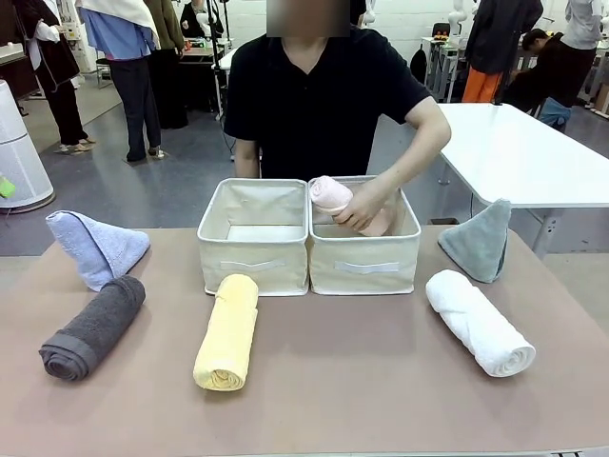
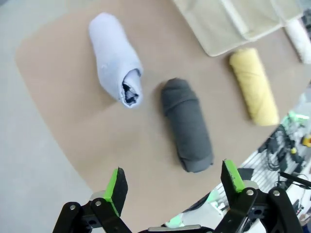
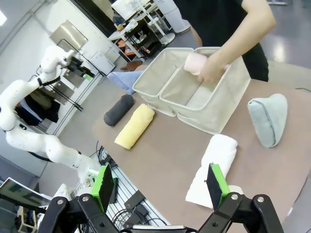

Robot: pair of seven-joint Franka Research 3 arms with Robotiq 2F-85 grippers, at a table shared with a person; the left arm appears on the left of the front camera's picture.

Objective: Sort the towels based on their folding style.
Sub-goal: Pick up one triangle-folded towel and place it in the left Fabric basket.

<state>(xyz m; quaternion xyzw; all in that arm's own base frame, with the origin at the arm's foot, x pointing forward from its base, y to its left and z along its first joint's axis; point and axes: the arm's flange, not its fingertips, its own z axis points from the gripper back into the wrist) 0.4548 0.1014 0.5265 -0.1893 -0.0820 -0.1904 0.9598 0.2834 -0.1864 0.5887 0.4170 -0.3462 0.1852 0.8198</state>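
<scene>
Left pincer (image 2: pixel 175 184) and right pincer (image 3: pixel 160 187) spread, empty, a roll ahead of each
On the counter (image 1: pixel 381 381), the dark grey roll (image 2: pixel 187 124) lies under the left one, long axis running away between its fingers; the white roll (image 3: pixel 216 153) likewise on the right. Beyond, a person's hand (image 1: pixel 366 205) holds the pink roll (image 1: pixel 331 195) in the right bin (image 1: pixel 366 267).

The front view stands at the robot's edge of the tabletop (image 1: pixel 362 381), a little above it, and faces across to the person (image 1: pixel 324 105) on the far side. The left wrist view looks steeply down past the left pincer (image 2: pixel 175 177) on the tabletop's left end, rather near. The right wrist view looks slantwise over the right pincer (image 3: pixel 159 174), from farther off. All three share the dark grey roll (image 1: pixel 92 328) and the yellow roll (image 1: pixel 228 331).
</scene>
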